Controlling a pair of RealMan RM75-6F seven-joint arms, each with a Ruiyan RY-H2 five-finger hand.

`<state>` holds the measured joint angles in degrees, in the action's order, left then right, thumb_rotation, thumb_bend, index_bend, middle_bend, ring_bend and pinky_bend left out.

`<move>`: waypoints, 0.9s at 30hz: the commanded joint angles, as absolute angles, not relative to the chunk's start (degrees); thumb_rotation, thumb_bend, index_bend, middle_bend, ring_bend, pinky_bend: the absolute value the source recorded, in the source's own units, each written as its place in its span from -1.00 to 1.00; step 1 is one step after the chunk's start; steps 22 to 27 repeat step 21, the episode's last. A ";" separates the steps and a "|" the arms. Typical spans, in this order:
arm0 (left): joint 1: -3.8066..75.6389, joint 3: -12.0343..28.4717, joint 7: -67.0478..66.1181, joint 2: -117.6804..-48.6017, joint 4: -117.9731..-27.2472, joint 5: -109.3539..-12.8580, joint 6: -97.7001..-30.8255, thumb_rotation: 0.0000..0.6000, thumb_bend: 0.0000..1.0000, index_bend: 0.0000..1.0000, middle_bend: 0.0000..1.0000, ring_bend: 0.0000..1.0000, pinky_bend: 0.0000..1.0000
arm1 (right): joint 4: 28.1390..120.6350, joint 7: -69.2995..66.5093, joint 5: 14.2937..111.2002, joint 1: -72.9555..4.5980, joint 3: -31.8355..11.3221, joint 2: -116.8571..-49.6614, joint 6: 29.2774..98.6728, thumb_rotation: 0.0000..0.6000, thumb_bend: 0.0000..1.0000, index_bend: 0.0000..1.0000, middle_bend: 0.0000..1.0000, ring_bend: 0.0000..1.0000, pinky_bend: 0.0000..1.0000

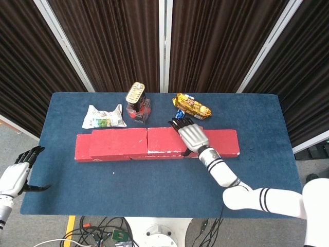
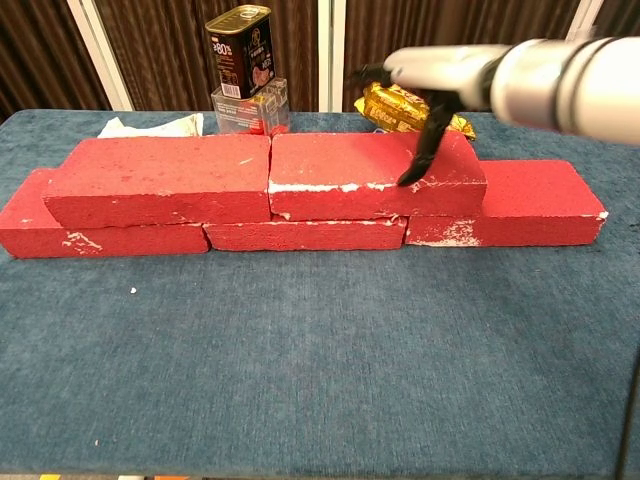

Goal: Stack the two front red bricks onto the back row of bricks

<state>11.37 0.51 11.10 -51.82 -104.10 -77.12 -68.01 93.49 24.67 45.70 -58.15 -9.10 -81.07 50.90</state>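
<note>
Two red bricks lie side by side on a lower row of red bricks: the left upper brick and the right upper brick. The lower row's right brick juts out to the right. My right hand hovers over the right end of the right upper brick, fingers spread, holding nothing; its dark thumb hangs in front of the brick. My left hand hangs open beyond the table's left front corner, seen only in the head view.
Behind the bricks stand a tin can on a clear box, a yellow snack bag and a white packet. Blue cloth covers the table in front of the bricks.
</note>
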 commanded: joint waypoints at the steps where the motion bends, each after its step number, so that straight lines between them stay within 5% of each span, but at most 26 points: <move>1: 9.92 1.02 9.33 -52.72 -103.75 -78.43 -71.89 1.00 -0.96 -1.00 -1.00 -1.00 -1.00 | 103.65 22.56 57.79 -49.99 -5.10 -72.40 61.10 1.00 -1.00 -1.00 -1.00 -1.00 -1.00; 11: 7.96 0.88 4.87 -54.52 -102.96 -82.53 -78.07 1.00 -0.97 -1.00 -1.00 -1.00 -1.00 | 104.57 16.30 81.10 -29.34 9.63 -64.31 81.12 1.00 -1.00 -1.00 -1.00 -1.00 -1.00; 20: 5.46 -0.03 6.05 -56.84 -99.50 -85.58 -82.62 1.00 -0.97 -1.00 -1.00 -1.00 -1.00 | 95.19 11.71 85.71 -16.96 12.45 -67.42 90.28 1.00 -1.00 -1.00 -1.00 -1.00 -1.00; 27: 5.13 -0.13 6.04 -57.05 -99.25 -85.70 -83.09 1.00 -0.97 -1.00 -1.00 -1.00 -1.00 | 94.50 11.39 85.85 -16.23 12.43 -67.59 90.58 1.00 -1.00 -1.00 -1.00 -1.00 -1.00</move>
